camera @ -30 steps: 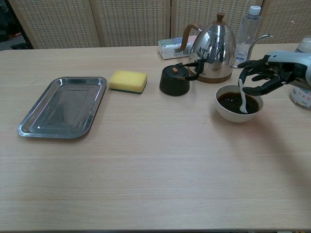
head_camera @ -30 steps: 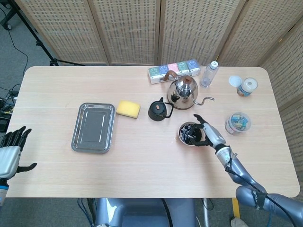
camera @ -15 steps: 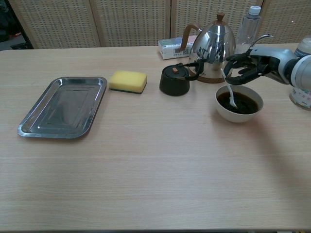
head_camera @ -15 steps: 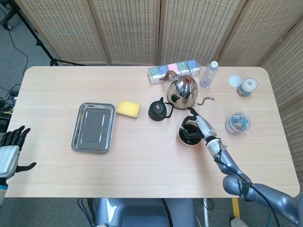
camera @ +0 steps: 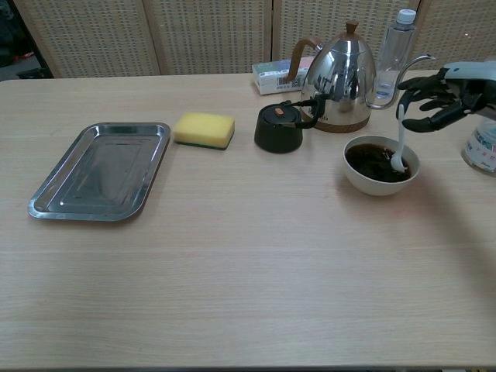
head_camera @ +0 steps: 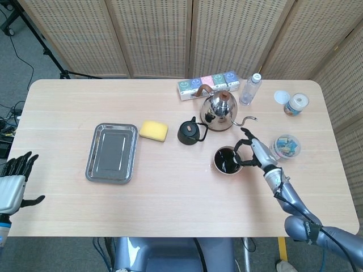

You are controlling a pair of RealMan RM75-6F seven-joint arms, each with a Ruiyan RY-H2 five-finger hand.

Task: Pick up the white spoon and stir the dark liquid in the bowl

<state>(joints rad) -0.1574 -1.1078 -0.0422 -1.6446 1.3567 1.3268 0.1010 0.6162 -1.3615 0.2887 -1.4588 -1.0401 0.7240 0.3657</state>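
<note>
White spoon [camera: 398, 143] stood in the bowl [camera: 381, 165], pinched by the right hand [camera: 443, 94]. The left hand [head_camera: 12, 181] was spread, holding nothing.

- We see a steel tray [head_camera: 112, 152] lying on the left of the surface [head_camera: 170, 198], with a yellow sponge [head_camera: 153, 130] just beside it.
- We see a small black teapot [head_camera: 190, 133] next to a steel kettle [head_camera: 220, 109].
- Behind them we find a row of boxes [head_camera: 207, 86], a clear bottle [head_camera: 250, 89] and two jars [head_camera: 295, 104] [head_camera: 284, 147].

Spoon [camera: 399, 147] tip at the liquid's surface, seen.
</note>
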